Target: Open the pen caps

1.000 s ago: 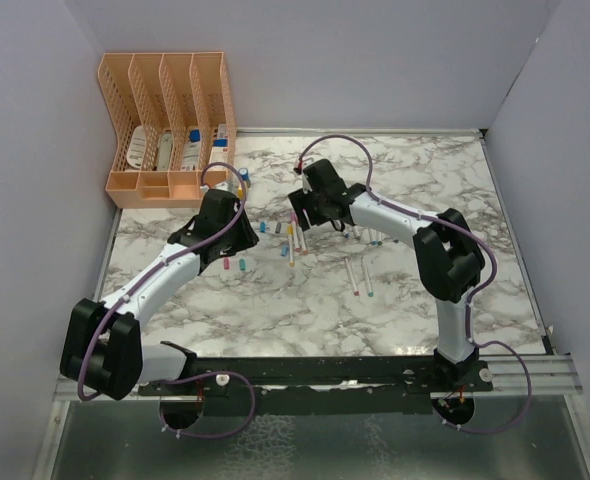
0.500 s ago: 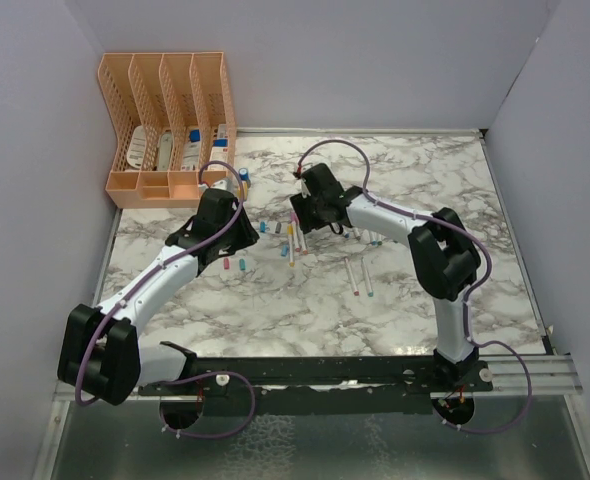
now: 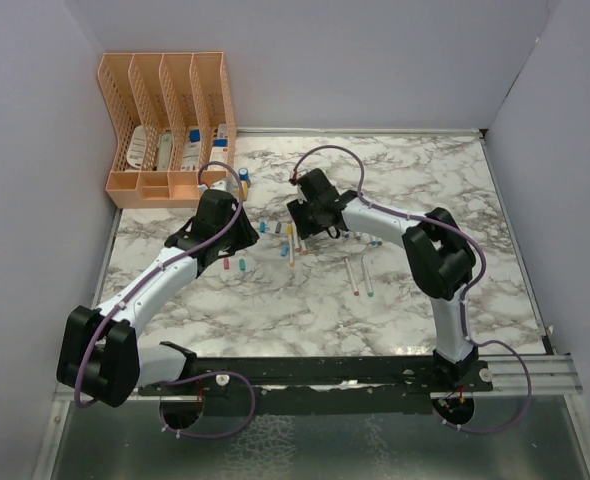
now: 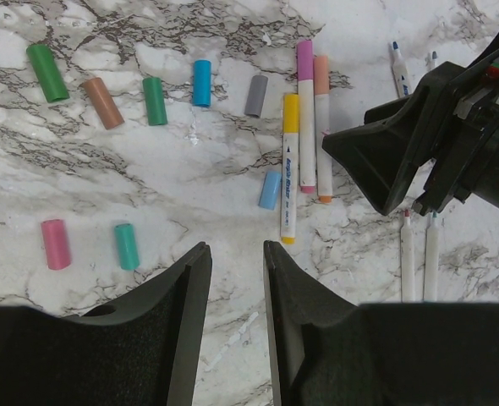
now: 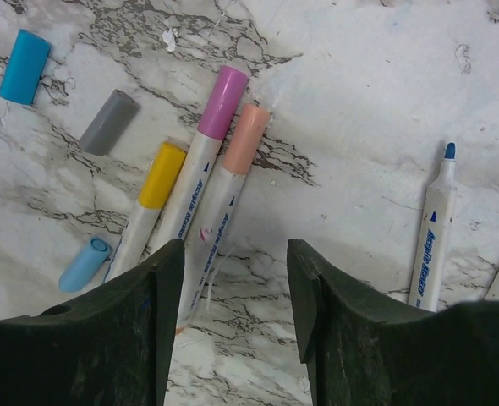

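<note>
marble worktop [image 3: 275, 300] carries everything, and the caps fall into two groups. loose ones lie scattered in front of the left gripper [image 4: 235, 254], among them a green cap [image 4: 46, 73], a brown cap [image 4: 103, 102], a grey cap [image 4: 255, 95] and a teal cap [image 4: 126, 246]. three more sit on their pens, which lie side by side and close together: a yellow cap [image 5: 162, 175], a pink cap [image 5: 222, 101] and a peach cap [image 5: 246, 127]. a bare pen [image 5: 435, 228] with a blue tip lies off to the right. the right gripper [image 5: 233, 254] hovers over the barrel ends of those three pens with its jaws apart and nothing between them; the peach pen's barrel runs down into the gap in its wrist view. the left gripper hangs near the same cluster, jaws only narrowly apart and empty (its camera shows the right gripper's black finger just beside the peach pen). the step in hand looks like choosing the next capped pen, with three seemingly left to open. the next move calls for the right gripper to come down and close on one barrel alone, which is awkward as the neighbours lie so near, then lift it so the left gripper can take the cap and pull along the pen's line.
</note>
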{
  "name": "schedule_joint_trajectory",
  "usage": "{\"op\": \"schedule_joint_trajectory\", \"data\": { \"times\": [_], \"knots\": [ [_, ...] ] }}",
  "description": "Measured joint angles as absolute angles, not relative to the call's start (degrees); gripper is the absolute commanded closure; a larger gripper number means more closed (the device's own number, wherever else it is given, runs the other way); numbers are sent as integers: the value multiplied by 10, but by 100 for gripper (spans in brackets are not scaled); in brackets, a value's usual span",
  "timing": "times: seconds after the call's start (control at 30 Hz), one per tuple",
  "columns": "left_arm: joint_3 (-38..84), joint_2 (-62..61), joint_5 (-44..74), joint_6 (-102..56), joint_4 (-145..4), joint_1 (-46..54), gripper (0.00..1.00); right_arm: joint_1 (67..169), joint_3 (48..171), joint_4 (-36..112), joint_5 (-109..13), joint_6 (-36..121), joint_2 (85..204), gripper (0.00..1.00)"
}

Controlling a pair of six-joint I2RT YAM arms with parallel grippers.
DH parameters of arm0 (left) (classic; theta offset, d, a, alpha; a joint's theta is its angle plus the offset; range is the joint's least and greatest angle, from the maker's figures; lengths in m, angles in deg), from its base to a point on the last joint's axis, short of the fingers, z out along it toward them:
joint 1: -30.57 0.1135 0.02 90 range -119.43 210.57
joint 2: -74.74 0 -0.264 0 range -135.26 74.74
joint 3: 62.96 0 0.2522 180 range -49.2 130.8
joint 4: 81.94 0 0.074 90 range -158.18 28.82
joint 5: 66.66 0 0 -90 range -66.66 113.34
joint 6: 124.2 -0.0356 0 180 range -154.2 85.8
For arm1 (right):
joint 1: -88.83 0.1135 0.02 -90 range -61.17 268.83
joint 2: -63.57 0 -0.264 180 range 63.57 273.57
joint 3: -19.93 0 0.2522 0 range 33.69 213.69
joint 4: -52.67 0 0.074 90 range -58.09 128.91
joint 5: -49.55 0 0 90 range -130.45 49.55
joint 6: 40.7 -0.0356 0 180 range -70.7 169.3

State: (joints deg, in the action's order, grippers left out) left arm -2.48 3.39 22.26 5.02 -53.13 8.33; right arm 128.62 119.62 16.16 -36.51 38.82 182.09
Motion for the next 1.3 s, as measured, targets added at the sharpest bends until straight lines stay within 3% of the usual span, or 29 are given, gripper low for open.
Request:
{"op": "schedule_joint_trajectory", "data": {
  "times": [0.3,0.73,1.07,1.3],
  "knots": [
    [-25,34,219,50,-531,83,66,1289,1195,161,-366,384,1836,54],
    [-25,34,207,51,-532,83,66,1289,1185,165,-362,370,1837,70],
    [15,11,185,51,-531,84,66,1289,1165,170,-362,342,1824,91],
    [37,5,166,55,-532,84,66,1285,1165,164,-369,332,1822,99]
  ]
}}
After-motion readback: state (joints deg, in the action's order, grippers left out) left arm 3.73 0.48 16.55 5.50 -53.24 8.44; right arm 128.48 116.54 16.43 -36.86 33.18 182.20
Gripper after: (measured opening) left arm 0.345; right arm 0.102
